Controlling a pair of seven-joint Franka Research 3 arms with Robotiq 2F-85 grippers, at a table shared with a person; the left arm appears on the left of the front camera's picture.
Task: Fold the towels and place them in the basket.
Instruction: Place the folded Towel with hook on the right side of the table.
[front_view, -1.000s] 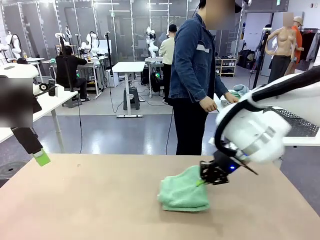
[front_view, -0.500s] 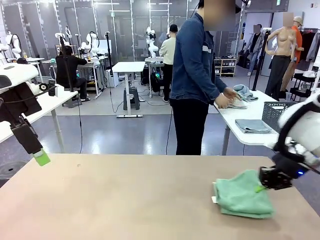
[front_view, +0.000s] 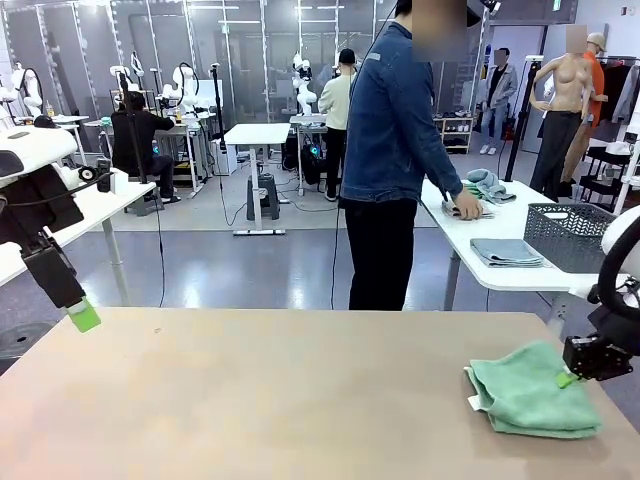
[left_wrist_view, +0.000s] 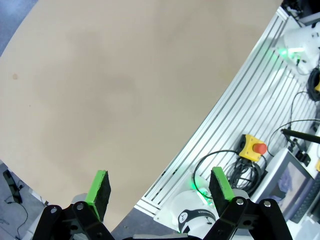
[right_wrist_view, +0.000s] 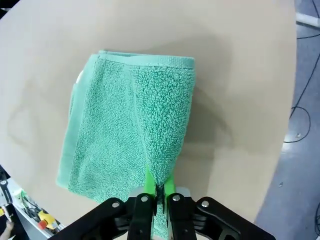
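Folded towel (front_view: 528, 398) at the tabletop's (front_view: 250, 400) 4 o'clock corner; basket (front_view: 577, 238) beyond.
Right tool (right_wrist_view: 159, 186) pinches the towel's edge; left tool (left_wrist_view: 162, 186) hangs spread and empty at 9 o'clock.

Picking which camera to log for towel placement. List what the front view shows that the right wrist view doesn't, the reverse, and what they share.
Front view adds: the person at a side table beyond, the basket and grey folded cloths on it, and the left gripper, raised and open. Right wrist view adds: the pads pinching the towel at its edge, seen close, and floor cables. Shared: the folded towel on the table, held by the right gripper.
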